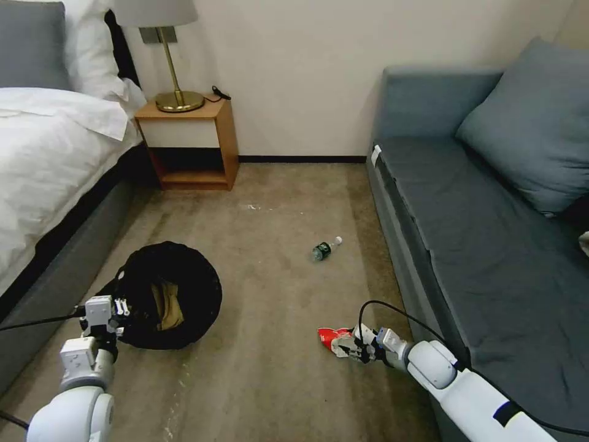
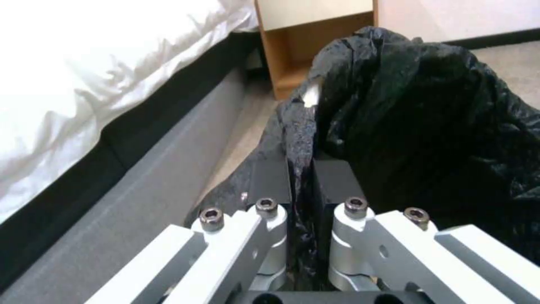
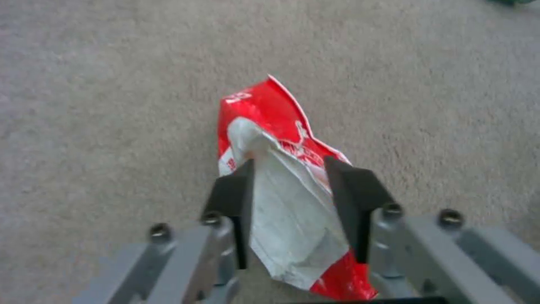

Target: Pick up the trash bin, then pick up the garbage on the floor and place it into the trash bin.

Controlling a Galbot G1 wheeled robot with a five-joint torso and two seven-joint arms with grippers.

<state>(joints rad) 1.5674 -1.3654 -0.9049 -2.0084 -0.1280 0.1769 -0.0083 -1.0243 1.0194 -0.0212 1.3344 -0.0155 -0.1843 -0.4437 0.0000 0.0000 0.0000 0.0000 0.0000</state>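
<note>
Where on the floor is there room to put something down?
Bare carpet lies between the trash bin, the green bottle and the nightstand. It's crowded by the sofa, where the right claw straddles the red-and-white packet.

We count 1 trash bin [image 1: 169,294], lined in black plastic. Loose litter on the carpet comes to 2 pieces: 1 red-and-white packet [image 1: 334,339] and 1 small green bottle [image 1: 325,248]. Inside the bin we see 1 tan piece [image 1: 167,305]. We count 2 grippers: the left gripper [image 1: 120,307] and the right gripper [image 1: 348,347]. For furniture we count 1 bed [image 1: 49,153], 1 sofa [image 1: 491,233] with 1 cushion [image 1: 534,123], 1 nightstand [image 1: 190,144] and 1 lamp [image 1: 165,55].
</note>
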